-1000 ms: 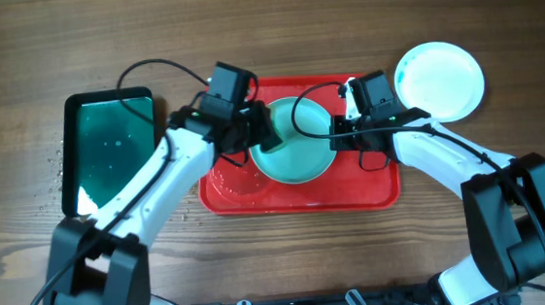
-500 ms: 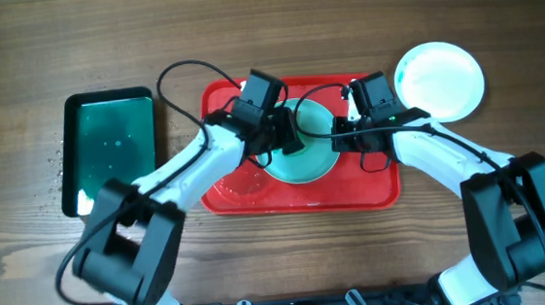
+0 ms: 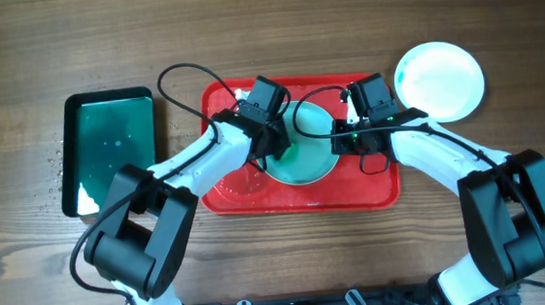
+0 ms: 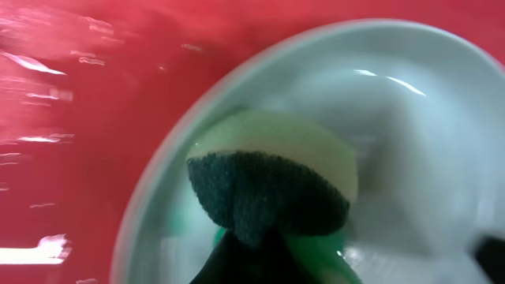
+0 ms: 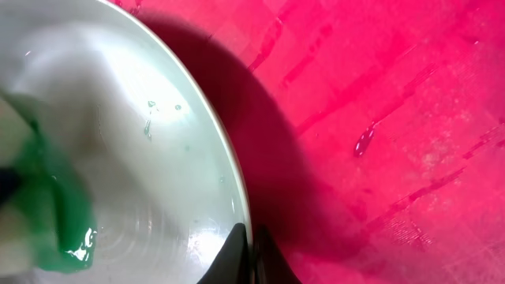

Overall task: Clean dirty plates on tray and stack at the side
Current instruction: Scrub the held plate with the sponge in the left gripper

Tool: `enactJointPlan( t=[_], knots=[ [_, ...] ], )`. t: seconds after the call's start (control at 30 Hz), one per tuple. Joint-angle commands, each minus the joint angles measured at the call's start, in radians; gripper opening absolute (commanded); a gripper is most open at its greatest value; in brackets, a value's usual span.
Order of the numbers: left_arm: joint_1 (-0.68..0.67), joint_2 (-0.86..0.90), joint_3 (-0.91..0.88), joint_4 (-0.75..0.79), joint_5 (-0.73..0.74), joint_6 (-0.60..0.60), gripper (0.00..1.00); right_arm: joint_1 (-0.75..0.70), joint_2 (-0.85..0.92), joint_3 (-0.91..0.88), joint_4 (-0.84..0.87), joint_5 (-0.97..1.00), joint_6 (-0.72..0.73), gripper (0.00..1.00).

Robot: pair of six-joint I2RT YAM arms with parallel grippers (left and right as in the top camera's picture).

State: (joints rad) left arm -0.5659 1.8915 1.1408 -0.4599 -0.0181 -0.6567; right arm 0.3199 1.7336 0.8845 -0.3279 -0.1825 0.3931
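Across a wood-grain table (image 3: 263, 27), found the red tray (image 3: 354, 197) lying near the middle, its floor glossy and wet-looking. Saw one pale cyan plate (image 3: 308, 164) resting inside it, toward the back rim, between the two arms. Noted the left gripper (image 3: 278, 144) lowered over the plate's left part, clamped on a sponge (image 4: 272, 185) with a dark scouring face and a pale yellow-green body. Found that sponge pressed against the plate's inner surface, with green smears beside it. Noted the right gripper (image 3: 347, 143) at the plate's right edge, its fingertips (image 5: 229, 264) pinched together on the rim. Spotted another pale plate (image 3: 439, 81) outside the tray on the bare wood, just beyond the tray's back right corner. Made out a dark green tray (image 3: 112, 150) well apart to the left, glossy teal inside.
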Motion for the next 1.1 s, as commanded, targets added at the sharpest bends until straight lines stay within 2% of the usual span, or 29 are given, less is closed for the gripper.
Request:
enactJointPlan(
  t=[0.0,0.07,0.2,0.27,0.43,0.57,0.8,1.07],
  knots=[
    [0.008,-0.012,-0.011,-0.047,-0.327,0.005,0.04,0.003,0.01,-0.004,-0.008,0.0,0.002,0.04],
    [0.008,-0.037,0.002,-0.046,-0.331,0.052,0.04,0.003,0.01,-0.004,-0.008,0.0,0.002,0.04],
    [0.008,-0.09,0.027,-0.039,-0.314,0.051,0.04,0.003,0.01,-0.004,-0.008,0.0,0.002,0.04],
    [0.008,-0.105,0.028,-0.006,-0.231,0.05,0.04,0.003,0.01,-0.004,-0.008,0.0,0.003,0.04],
    [0.006,-0.073,0.028,0.115,0.112,0.049,0.04,0.003,0.01,-0.004,-0.004,0.0,0.003,0.04],
    [-0.007,-0.01,0.028,0.166,0.211,0.039,0.04,0.003,0.01,-0.004,-0.005,0.0,0.003,0.04],
    [-0.02,0.088,0.028,0.158,0.179,0.04,0.04,0.003,0.01,-0.004,-0.007,-0.001,0.003,0.04],
    [0.04,0.076,0.029,0.051,-0.089,0.045,0.04,0.003,0.01,-0.004,-0.025,0.0,0.0,0.04]
  ],
)
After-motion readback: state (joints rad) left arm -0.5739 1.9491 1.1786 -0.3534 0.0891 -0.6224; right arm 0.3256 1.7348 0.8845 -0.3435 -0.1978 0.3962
